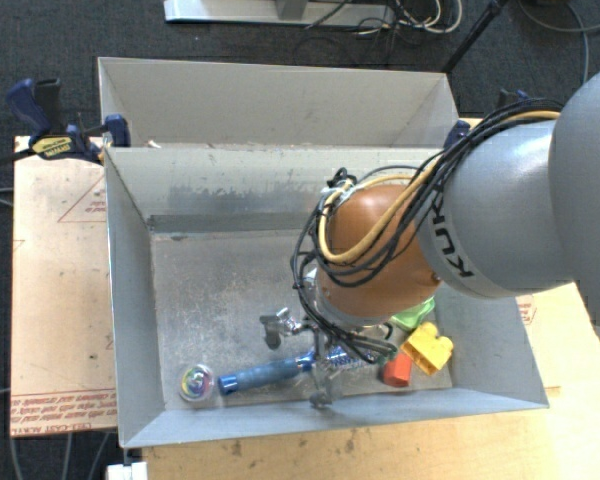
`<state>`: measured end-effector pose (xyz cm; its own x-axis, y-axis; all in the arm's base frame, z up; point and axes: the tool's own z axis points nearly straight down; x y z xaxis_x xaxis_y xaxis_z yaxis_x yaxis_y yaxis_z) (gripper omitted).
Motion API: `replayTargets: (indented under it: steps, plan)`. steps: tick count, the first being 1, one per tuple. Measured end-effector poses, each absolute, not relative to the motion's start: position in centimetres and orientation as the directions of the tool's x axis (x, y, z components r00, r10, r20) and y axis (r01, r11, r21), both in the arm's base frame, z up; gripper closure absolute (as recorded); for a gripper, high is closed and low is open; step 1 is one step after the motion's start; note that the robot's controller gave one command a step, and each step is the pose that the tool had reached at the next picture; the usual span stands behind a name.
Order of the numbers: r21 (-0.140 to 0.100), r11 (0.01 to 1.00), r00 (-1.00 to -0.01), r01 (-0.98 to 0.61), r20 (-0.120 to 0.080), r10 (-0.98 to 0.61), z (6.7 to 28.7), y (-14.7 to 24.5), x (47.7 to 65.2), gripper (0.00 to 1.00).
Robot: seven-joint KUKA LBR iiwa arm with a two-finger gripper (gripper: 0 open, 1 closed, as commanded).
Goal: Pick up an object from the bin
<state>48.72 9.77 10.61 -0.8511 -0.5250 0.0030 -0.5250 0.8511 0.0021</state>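
The grey KUKA arm (520,218) is seen reaching in from the right, w/ its thick link taking up the upper-right part of the view above the bin's right side. The grey metal bin (130,268) is viewed from above. Its floor is scuffed & mostly bare at left and centre, and the loose things are gathered along the front wall.

An orange cover (370,238), dome-shaped, is fixed at the wrist over the bin's centre-right & is looped by black and yellowish cables (332,230). Below it the claw (318,366) is set low, near the front wall, approx. mid-bin. Whether the claw is wide or narrow can't be told, as its metal parts & wiring are bunched together there.

A blue rod (260,376) is laid flat, nearly parallel to the front wall, w/ its right end at the claw. Whether it is gripped can't be told.

Right of the claw a yellow block (429,349) is seen, w/ a green thing (414,315) just behind it, partly hidden by the cover. An orange block (396,371) is touching the yellow one at front-left. A small shiny ball (196,382) is placed just beside the rod's left end, near the front-left corner.
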Motion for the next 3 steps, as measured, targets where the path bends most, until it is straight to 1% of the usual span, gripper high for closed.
replayTargets:
  steps: [1,2,3]
  plan:
    - [-0.004,0.814,-0.814,-0.581,-0.011,-0.581,7.05,9.64,49.35,0.0]
    - [0.001,0.814,-0.814,-0.58,-0.002,-0.58,7.01,9.6,49.05,1.0]
    - [0.001,0.815,-0.815,-0.58,-0.002,-0.58,7.01,9.6,49.05,1.0]
